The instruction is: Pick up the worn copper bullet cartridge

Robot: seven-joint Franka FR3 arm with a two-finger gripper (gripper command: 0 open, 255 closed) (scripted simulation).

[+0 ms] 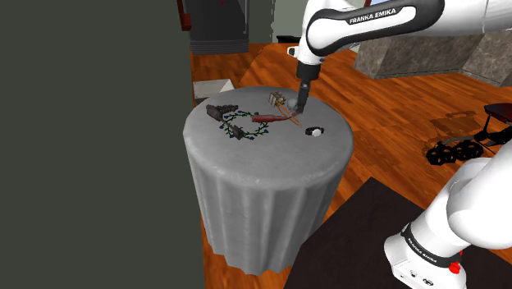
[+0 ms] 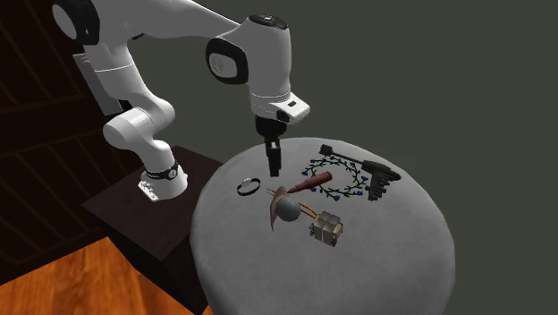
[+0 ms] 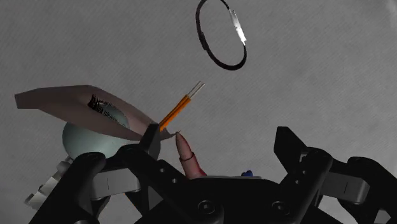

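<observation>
The cartridge is a reddish-brown tapered shell lying on its side on the round grey-draped table. In the second exterior view the cartridge lies between a beaded wreath and a ball-like eye object. My black gripper is open, hanging just over the table. The cartridge's pointed tip sits close to one finger, apart from the other finger, and neither finger clasps it. The gripper points down beside the cartridge; from the shoulder view the gripper stands at the table's far side.
A black ring with a white piece lies ahead of the fingers. A grey-green ball with a brown flap is beside the cartridge. A blue-beaded wreath, a dark pistol-like thing and a small metal block share the table.
</observation>
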